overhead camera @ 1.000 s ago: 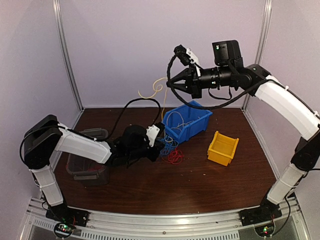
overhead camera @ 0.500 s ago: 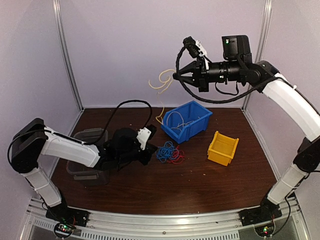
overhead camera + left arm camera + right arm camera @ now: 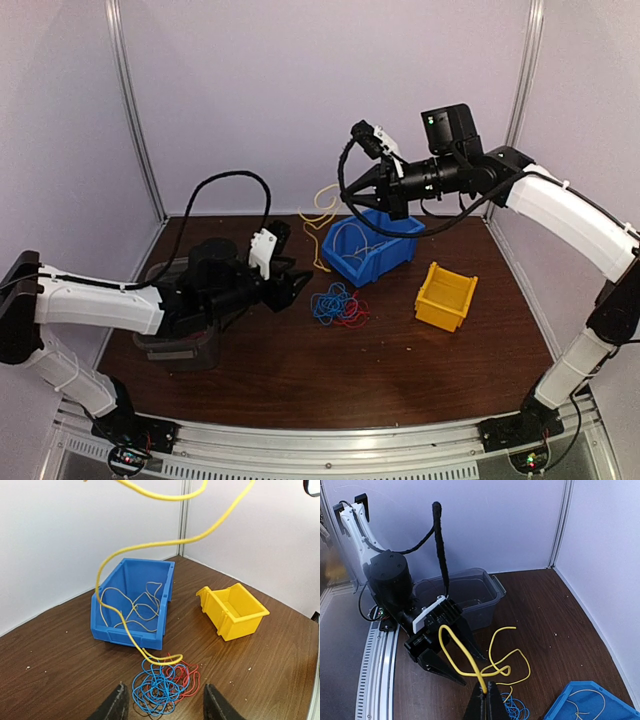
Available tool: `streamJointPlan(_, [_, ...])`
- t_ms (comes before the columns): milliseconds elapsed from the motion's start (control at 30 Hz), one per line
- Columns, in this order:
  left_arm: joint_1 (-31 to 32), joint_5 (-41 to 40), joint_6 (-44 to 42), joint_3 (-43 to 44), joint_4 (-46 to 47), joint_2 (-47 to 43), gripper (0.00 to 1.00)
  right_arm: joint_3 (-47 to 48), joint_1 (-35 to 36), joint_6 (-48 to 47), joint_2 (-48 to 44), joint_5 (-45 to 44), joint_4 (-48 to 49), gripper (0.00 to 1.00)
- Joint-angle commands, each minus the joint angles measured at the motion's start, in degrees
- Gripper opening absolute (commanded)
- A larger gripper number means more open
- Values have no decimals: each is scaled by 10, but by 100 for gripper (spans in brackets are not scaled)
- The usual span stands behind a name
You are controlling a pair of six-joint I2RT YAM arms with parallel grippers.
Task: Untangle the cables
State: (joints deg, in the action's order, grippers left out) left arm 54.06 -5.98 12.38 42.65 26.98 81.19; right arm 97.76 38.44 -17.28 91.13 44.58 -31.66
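Note:
A tangle of blue and red cables (image 3: pixel 338 303) lies on the table in front of the blue bin (image 3: pixel 385 262). My left gripper (image 3: pixel 298 285) is open just left of the tangle (image 3: pixel 162 685), its fingers (image 3: pixel 117 702) well above the table and nothing between them. High above the bin, my right gripper (image 3: pixel 345 190) is shut on a yellow cable (image 3: pixel 322 205). That cable (image 3: pixel 150 545) loops down and its low end hangs clear of the tangle. In the right wrist view the yellow cable (image 3: pixel 455 650) curls out of the shut gripper (image 3: pixel 487 686). Thin pale cables (image 3: pixel 137 605) lie inside the blue bin.
A small yellow bin (image 3: pixel 445 295) stands to the right of the tangle. A grey lidless tub (image 3: pixel 170 350) sits under my left arm at the table's left side. Walls and metal posts close off the back and sides.
My left gripper has pulled back leftward from the tangle and opened. My right gripper has come down, still holding the yellow cable.

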Motion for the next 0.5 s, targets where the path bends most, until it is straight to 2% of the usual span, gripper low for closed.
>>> streamJointPlan(0, [0, -12, 16, 50, 23, 34, 51, -6, -3, 14, -20, 11, 32, 0])
streamJointPlan(333, [-4, -94, -12, 135, 14, 117, 50, 8, -3, 30, -9, 19, 37, 0])
streamJointPlan(467, [-9, -87, -17, 159, 18, 142, 32, 10, -2, 31, -9, 16, 36, 0])
